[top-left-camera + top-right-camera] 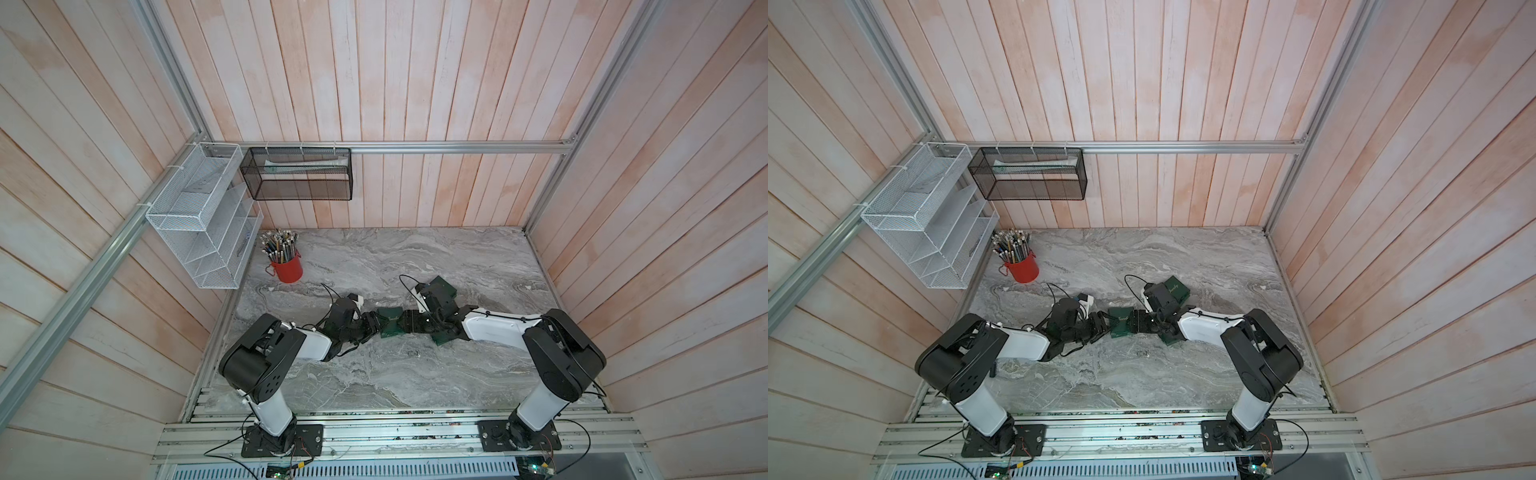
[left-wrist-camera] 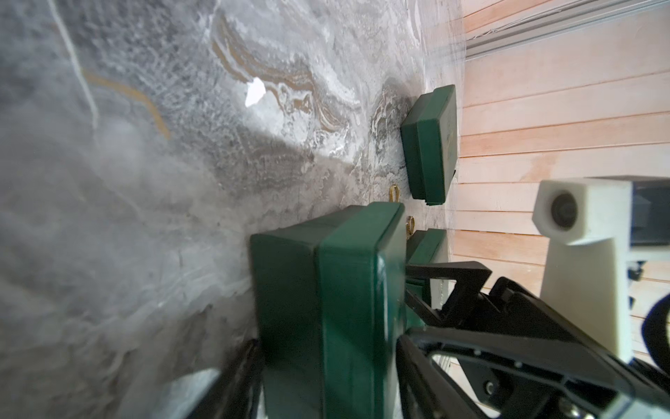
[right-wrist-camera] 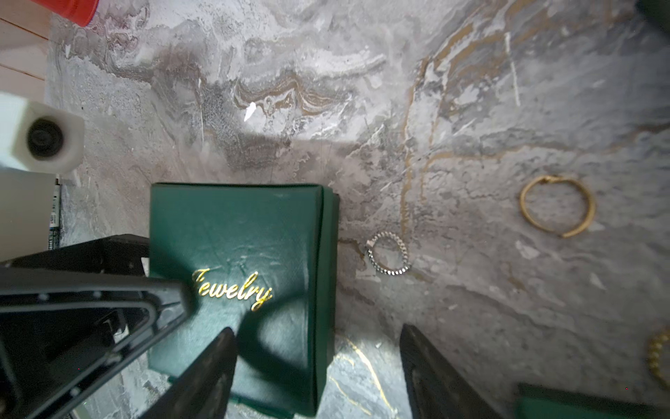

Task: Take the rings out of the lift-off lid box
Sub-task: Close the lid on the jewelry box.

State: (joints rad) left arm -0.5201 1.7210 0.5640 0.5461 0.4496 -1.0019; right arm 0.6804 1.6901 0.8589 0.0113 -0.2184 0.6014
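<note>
Rings [image 3: 389,272]: a silvery stone-set one lies on the counter [image 3: 471,308] just beside the green box [image 3: 235,254], a gold hoop [image 3: 524,208] lies further off, and a beaded one [image 3: 656,357] sits at the frame edge. The lid [image 2: 359,290] is on, so we can't see what's inside.

Left pincer [image 1: 371,327] brackets the box, one finger [image 3: 156,286] on the lid top; pinching or not, we can't tell. Right pincer [image 3: 315,332] hangs spread, one finger over the lid, the other past the box edge.

Our read: rings are already out, lid stays on. We'd let go of the closed box & not sweep the silvery ring.

Beyond: second green box [image 1: 442,289], lid on, contents hidden. Far corner: red cup [image 1: 286,270] full of pencils [image 1: 280,245]. On the wall: white mesh rack [image 1: 199,216] & black mesh basket [image 1: 299,187] w/ sth pale & flat.
</note>
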